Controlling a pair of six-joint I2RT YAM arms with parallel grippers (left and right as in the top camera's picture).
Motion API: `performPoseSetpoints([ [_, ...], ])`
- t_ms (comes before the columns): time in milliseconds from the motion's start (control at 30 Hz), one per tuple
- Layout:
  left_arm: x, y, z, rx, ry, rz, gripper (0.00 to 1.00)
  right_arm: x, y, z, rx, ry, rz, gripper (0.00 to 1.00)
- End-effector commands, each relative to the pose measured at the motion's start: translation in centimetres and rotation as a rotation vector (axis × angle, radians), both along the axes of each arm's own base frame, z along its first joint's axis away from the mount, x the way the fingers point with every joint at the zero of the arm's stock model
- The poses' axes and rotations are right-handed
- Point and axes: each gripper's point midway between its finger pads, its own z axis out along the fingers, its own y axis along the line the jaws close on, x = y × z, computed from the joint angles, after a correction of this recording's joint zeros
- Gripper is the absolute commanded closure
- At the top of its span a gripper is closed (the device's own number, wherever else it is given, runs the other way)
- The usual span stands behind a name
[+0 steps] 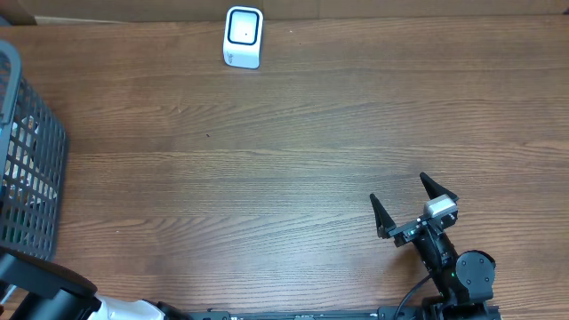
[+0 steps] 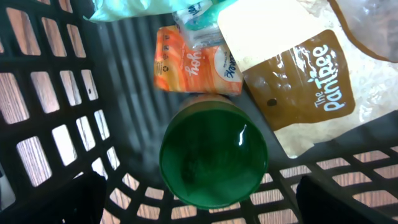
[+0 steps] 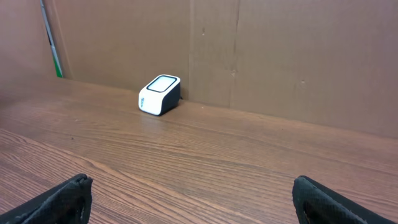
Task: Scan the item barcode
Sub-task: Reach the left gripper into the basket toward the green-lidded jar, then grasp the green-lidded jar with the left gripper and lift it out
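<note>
Overhead, the small white barcode scanner [image 1: 243, 36] sits at the far edge of the brown wooden table [image 1: 267, 178], and the right gripper [image 1: 398, 187] is spread wide and empty. The left gripper [image 2: 211, 202] — jaws wide, holding nothing — hangs inside the dark plastic basket [image 2: 50, 93] over a green round-lidded jar [image 2: 213, 157] and an orange packet [image 2: 196, 62].

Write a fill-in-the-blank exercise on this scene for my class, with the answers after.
The scanner on the table is coloured ____. The round container in the basket is coloured ____. The right gripper holds nothing; it is ____. The bag is labelled The ____.
Missing words: white; green; open; Pantree.
</note>
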Motion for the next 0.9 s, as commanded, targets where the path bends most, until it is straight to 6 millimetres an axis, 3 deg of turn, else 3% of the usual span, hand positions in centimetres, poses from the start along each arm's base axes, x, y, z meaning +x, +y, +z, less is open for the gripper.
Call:
performPoseSetpoints([
  [0,-0.4,-0.1,-1.3,-0.015,0.033,-0.017,0.0,0.1,-0.3,-0.2,0.001,-0.005,-0.015,0.0],
  [333,-0.5,-0.3,-5.6,-0.122,0.099,-0.027,0.0,0.1,-0.3,-0.2,0.001,-0.005,-0.015,0.0],
  [533,-0.4,-0.1,-6.7,-0.137,0.107,-0.027,0.02,0.1,-0.3,-0.2,0.001,-0.005,-0.015,0.0],
  [633,-0.1,0.0,-6.7,-0.134,0.096,-0.029,0.12,0.1,-0.3,-0.2,0.001,-0.005,-0.015,0.0],
  [733,0.1,-0.1,-6.7,-0.14,0.083,-0.031,0.29,0.1,-0.3,-0.2,0.001,-0.005,-0.015,0.0],
  [867,0.1,-0.3,-6.7,-0.145,0.084,-0.033,0.41,0.1,-0.3,-0.2,0.001,-0.005,-0.015,0.0],
])
